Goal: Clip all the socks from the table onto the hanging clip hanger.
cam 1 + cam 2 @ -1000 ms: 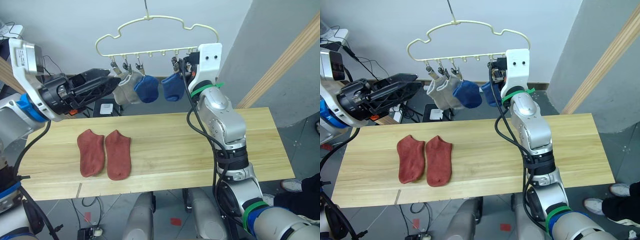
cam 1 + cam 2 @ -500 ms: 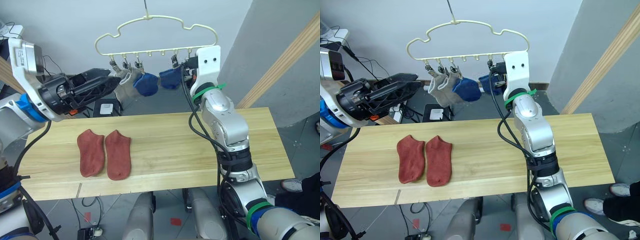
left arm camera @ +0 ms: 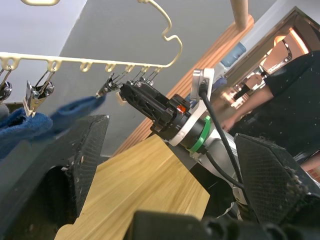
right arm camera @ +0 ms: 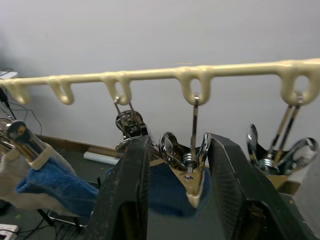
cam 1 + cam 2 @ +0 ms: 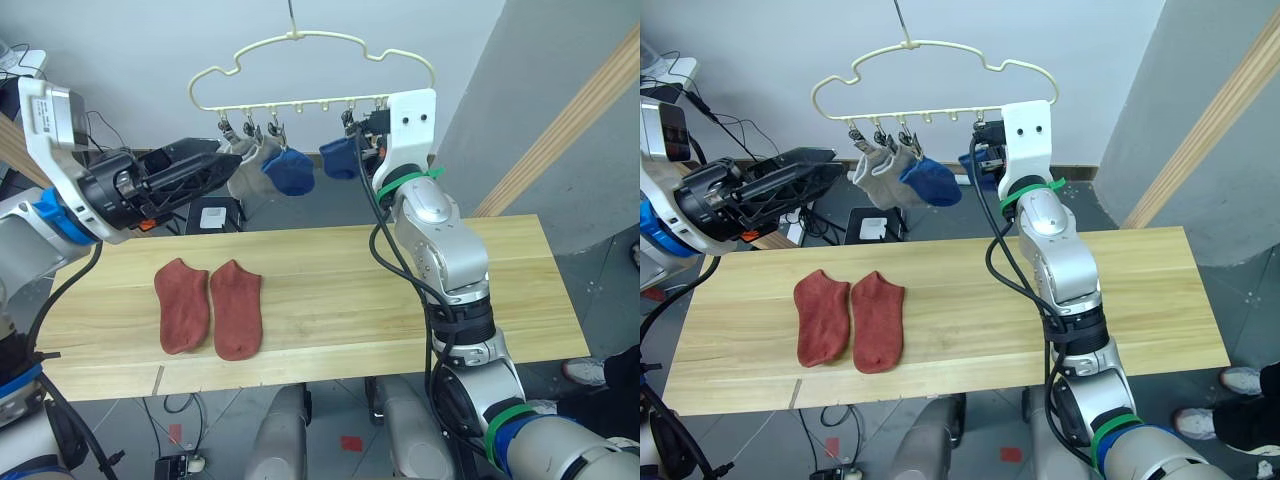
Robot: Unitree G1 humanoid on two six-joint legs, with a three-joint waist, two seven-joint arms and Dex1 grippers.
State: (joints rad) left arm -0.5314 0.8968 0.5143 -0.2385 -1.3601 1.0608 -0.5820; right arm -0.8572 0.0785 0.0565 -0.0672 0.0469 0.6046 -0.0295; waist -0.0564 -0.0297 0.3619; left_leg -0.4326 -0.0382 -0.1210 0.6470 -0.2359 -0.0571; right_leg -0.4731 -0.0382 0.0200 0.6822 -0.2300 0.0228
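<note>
Two rust-red socks [image 5: 183, 305] [image 5: 236, 308] lie side by side on the left of the table [image 5: 400, 290]. Above its far edge hangs the clip hanger [image 5: 300, 45]. Two grey socks [image 5: 245, 160] and a blue sock [image 5: 288, 170] hang from its left clips, and a second blue sock [image 5: 340, 158] hangs further right. My right gripper [image 4: 180, 142] is raised at the bar, open, with one metal clip [image 4: 190, 167] between its fingers and the blue sock [image 4: 165, 192] just behind. My left gripper [image 5: 222, 158] is open and empty, held left of the grey socks.
A slanted wooden beam [image 5: 565, 115] and a grey wall stand at the right. Cables and a black box [image 5: 212, 215] lie on the floor behind the table. A person [image 3: 285, 100] stands beyond the table's right end.
The hanger has hardly moved, but the blue socks have swung up a little. My right gripper stayed at the bar. The left arm and the red socks have not moved.
</note>
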